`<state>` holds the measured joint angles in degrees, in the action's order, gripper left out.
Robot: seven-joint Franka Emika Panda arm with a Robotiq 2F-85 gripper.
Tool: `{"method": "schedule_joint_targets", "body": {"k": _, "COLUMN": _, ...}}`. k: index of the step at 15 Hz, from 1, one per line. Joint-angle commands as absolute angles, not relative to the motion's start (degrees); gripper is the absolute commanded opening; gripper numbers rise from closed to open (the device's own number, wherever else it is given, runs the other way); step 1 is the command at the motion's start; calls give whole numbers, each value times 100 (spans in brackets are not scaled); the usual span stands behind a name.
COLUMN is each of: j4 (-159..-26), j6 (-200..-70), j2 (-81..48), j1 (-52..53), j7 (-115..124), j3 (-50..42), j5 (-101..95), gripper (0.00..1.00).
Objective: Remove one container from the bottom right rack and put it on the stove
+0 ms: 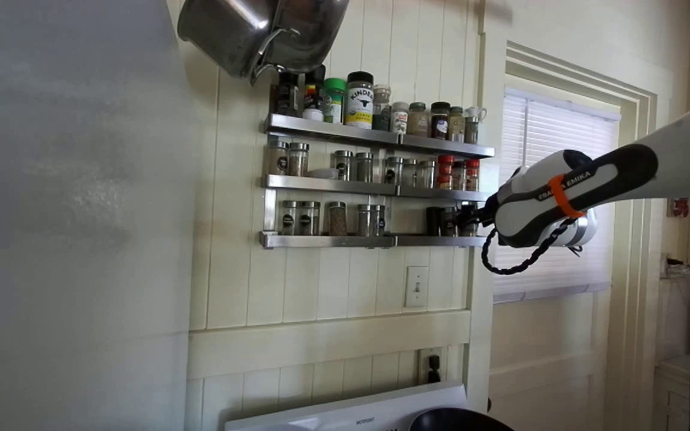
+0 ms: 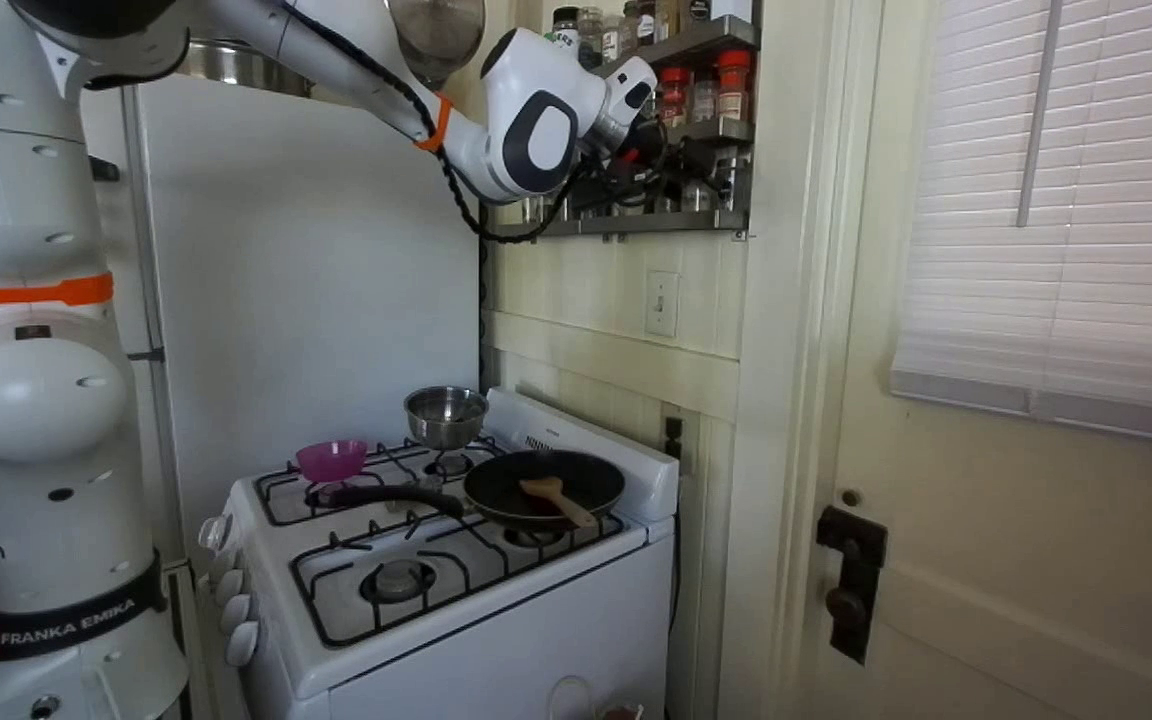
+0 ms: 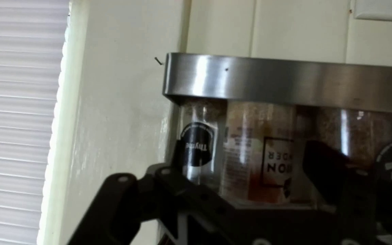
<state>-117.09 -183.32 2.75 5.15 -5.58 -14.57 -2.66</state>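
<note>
The bottom right rack, a silver metal shelf, shows in both exterior views (image 1: 441,241) (image 2: 681,222) and across the wrist view (image 3: 284,80), which looks upside down. On it stand a thyme jar (image 3: 196,143) at the end, an onion powder jar (image 3: 250,153) beside it, and another glass jar (image 3: 352,132). My gripper (image 3: 247,158) is open in front of them. Its fingers span the thyme and onion powder jars; one finger covers part of the third jar. I cannot tell whether they touch. The gripper also shows in an exterior view (image 1: 471,216). The white stove (image 2: 496,620) stands below the rack.
On the stove are a black frying pan (image 2: 496,485) with a wooden spatula (image 2: 556,500), a metal pot (image 2: 446,420) and a pink bowl (image 2: 332,461). Two more tiers with jars are above, the middle tier (image 1: 435,193) close over the gripper. A door frame (image 1: 481,287) borders the rack.
</note>
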Motion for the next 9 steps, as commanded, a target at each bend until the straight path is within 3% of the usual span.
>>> {"method": "schedule_joint_targets", "body": {"k": 1, "j4": -11594, "j6": -18421, "j2": 131, "j1": 557, "j7": -519, "j3": -1405, "j5": -260, "gripper": 56}}
{"method": "schedule_joint_targets", "body": {"k": 5, "j4": -11587, "j6": -18404, "j2": 147, "j1": 107, "j7": -501, "j3": -886, "j5": -284, "gripper": 26}}
{"method": "schedule_joint_targets", "body": {"k": 9, "j4": -11701, "j6": -18424, "j2": 187, "j1": -88, "j7": -480, "j3": -713, "j5": -267, "gripper": 23}}
